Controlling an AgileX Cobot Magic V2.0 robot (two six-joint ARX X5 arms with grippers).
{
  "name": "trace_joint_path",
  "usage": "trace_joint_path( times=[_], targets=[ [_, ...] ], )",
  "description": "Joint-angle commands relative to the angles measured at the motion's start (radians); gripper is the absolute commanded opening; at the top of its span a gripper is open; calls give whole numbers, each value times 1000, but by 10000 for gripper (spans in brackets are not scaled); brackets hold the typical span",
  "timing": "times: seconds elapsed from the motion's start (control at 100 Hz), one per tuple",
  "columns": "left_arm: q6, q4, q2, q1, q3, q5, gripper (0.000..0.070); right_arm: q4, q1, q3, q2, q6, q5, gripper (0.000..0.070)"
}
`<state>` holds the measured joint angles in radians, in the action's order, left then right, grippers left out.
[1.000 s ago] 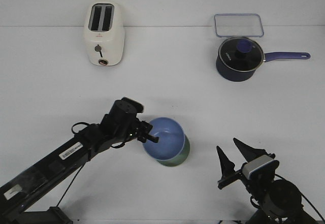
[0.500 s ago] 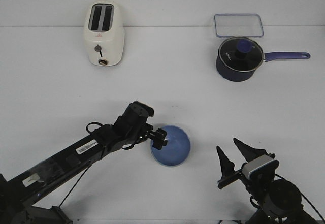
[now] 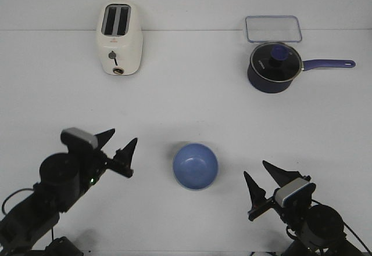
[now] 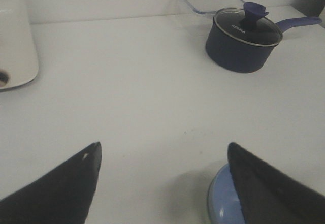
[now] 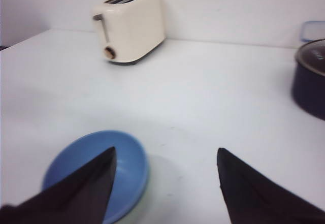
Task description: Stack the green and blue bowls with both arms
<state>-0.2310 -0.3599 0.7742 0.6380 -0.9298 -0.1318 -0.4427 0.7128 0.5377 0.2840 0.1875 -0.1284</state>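
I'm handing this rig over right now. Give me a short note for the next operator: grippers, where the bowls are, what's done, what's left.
Left gripper: open, empty, off to the left of the bowls, not touching.
Right gripper: open, empty, near the table's front right.
Blue bowl: upright at centre front. Only blue shows from above in the front view; a sliver of the green bowl shows below the blue one in the right wrist view, so it is nested underneath.
Done: the stack looks made, both arms clear.
Left: nothing obvious.
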Motion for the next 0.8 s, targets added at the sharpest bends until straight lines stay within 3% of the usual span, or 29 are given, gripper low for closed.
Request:
trace_joint_path(
  times=[0.0, 0.21, 0.27, 0.31, 0.35, 0.38, 0.79],
  targets=[
    [-60, 10, -74, 7, 122, -8, 464, 3, 9, 4, 5, -2, 29, 417],
    [-185, 50, -264, 7, 401, -8, 460, -31, 9, 4, 5, -2, 34, 414],
    [-201, 47, -283, 7, 428, -7, 435, -32, 9, 4, 6, -2, 34, 347],
    [-203, 43, -286, 7, 430, -7, 338, -34, 9, 4, 6, -2, 34, 203],
    [-198, 47, -286, 7, 430, -6, 152, -38, 9, 4, 6, -2, 34, 9],
    [-196, 48, -286, 8, 430, -5, 0, -38, 9, 4, 6, -5, 29, 0],
    [-193, 77, -308, 8, 430, -3, 15, -11, 9, 5, 4, 1, 23, 9]
  ],
)
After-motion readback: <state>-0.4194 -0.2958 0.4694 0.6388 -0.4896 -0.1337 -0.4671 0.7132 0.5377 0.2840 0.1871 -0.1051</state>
